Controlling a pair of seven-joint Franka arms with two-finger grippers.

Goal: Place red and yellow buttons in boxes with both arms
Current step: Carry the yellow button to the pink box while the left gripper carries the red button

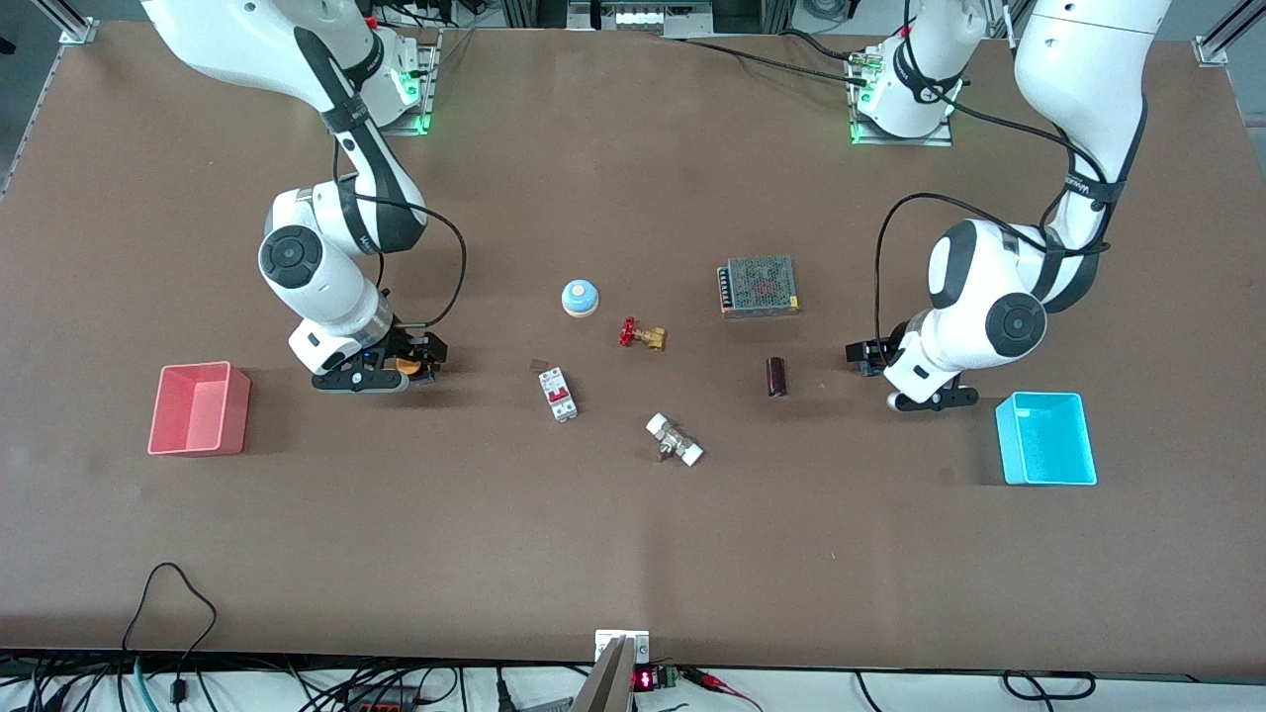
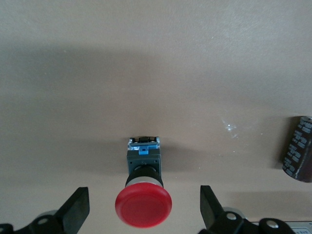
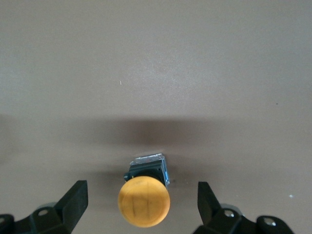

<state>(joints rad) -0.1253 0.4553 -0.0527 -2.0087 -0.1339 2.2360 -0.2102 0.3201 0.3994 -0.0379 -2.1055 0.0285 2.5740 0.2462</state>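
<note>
Left gripper (image 2: 144, 209) open astride red-capped push-button (image 2: 143, 207); right gripper (image 3: 144, 207) open astride orange-yellow-capped push-button (image 3: 144, 201), each poised to grasp, on brown bench (image 1: 633, 554).

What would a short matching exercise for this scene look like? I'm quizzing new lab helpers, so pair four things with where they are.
Things:
1. red button
2. yellow button
3. pink box
4. blue box

Places:
A. at the left arm's end of the table
B. between the open fingers of the right gripper
C. at the right arm's end of the table
D. between the open fingers of the left gripper

Pairs: 1-D, 2-B, 3-C, 4-A
</note>
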